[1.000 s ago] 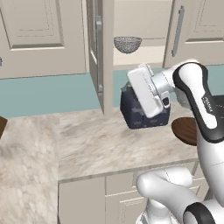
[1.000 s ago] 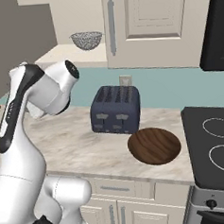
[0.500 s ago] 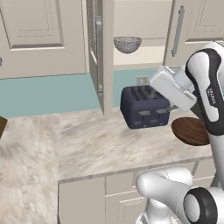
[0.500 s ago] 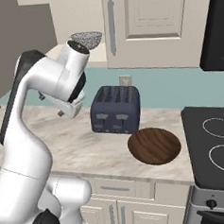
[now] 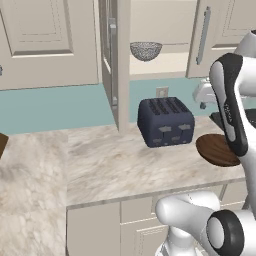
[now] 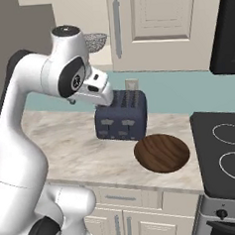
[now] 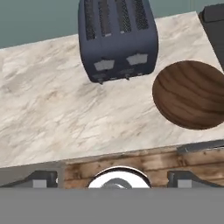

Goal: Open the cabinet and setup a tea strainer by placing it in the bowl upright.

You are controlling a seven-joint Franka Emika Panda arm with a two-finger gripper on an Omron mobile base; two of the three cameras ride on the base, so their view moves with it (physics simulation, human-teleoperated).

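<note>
The arm has swung right, short of the toaster and bowl on the counter; jaws spread, empty. The tea strainer waits on the opened cabinet shelf (untouched).

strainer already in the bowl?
No. The tea strainer sits on the shelf of the open cabinet, while the bowl lies empty on the counter beside the toaster.

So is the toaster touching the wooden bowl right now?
Apart. The hand view, looking down on them, shows a strip of bare marble counter between the toaster and the bowl; the right base view does not show this gap.
</note>
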